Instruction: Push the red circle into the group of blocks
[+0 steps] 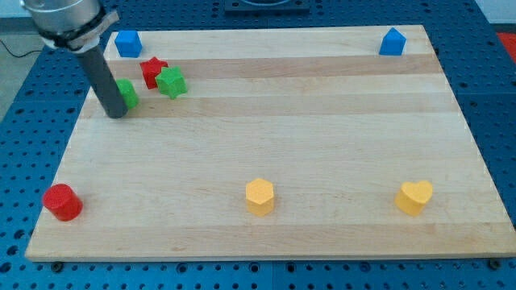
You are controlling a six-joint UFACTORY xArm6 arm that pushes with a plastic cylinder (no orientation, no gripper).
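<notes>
My tip (118,114) sits far-left beside the green block (127,93); no claw shows. Swing nearer than the red circle (62,201), then shove it far toward the group.

No text, label, brand, number or sign can be read anywhere: the wooden table (322,121) and the coloured blocks on it carry only plain, unmarked surfaces.
</notes>
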